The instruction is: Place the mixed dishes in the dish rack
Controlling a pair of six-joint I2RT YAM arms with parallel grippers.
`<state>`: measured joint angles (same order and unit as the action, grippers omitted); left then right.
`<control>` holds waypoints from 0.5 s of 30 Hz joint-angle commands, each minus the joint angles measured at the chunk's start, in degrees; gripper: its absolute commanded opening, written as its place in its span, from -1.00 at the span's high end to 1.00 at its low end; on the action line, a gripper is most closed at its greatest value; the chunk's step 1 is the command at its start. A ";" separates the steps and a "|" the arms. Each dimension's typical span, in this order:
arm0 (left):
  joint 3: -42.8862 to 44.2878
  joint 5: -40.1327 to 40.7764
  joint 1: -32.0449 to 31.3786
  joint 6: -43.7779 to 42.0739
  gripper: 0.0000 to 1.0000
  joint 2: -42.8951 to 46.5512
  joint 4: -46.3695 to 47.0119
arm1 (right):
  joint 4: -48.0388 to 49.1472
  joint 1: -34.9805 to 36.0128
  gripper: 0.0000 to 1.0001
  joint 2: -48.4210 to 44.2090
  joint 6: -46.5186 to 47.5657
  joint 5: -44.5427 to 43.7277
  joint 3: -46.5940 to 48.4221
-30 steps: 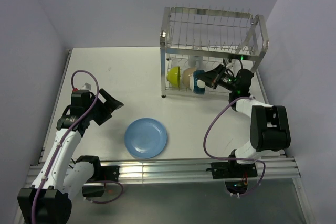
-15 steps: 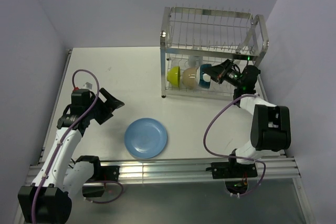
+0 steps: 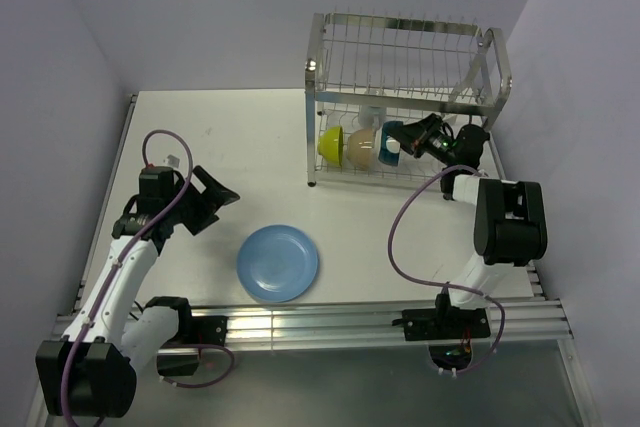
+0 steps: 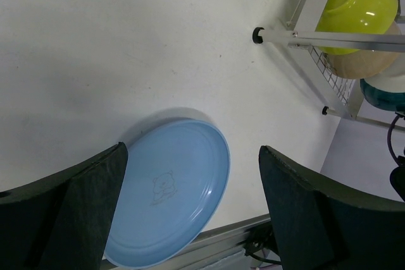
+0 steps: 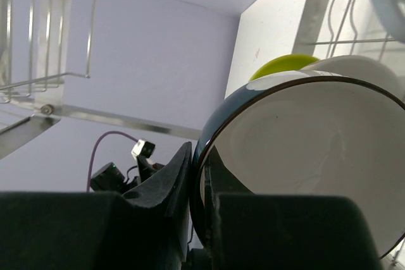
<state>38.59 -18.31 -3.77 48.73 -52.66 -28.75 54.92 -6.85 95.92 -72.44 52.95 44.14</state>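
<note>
R gripper (image 5: 199,164) is clenched on the rim of the dark bowl (image 3: 387,148), one finger inside and one outside, reaching into the dish rack's (image 3: 400,57) lower tier from the rack's right end. L gripper (image 3: 216,197) is spread wide w/ nothing in it, above the table (image 3: 230,137) left of the plate.

Table is matte white w/ an aluminium rail along the near edge; walls are pale lilac.

Dark bowl: teal-black outside, glossy white inside, tipped on edge, mouth facing R gripper.

Rack sits at the far right of the table, chrome tube and wire, two tiers. Lower tier, L to R: lime-green bowl (image 3: 331,142), cream bowl (image 3: 361,148), dark bowl, all on edge and close together. Pale mug (image 3: 372,115) sits behind them; can't tell how it rests.

Blue plate (image 3: 278,263) lies flat near the front rail, well apart from the rack, faint emblem at centre.
</note>
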 commanded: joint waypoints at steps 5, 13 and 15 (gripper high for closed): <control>0.08 -2.09 0.25 -0.83 -0.83 0.02 3.18 | 15.03 -1.94 1.00 6.73 -4.01 -0.57 3.93; 0.35 -2.35 0.25 -0.92 -0.82 -0.86 3.44 | 43.15 -3.08 1.00 20.78 -23.15 2.78 7.98; 0.26 -2.52 0.25 -0.83 -0.82 -1.39 3.96 | 45.97 -3.52 1.00 22.63 -25.02 3.04 8.76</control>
<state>38.59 -19.66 -3.77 48.73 -53.56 -27.16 72.86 -8.56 116.18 -89.01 54.46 50.13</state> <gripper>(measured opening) 0.915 0.136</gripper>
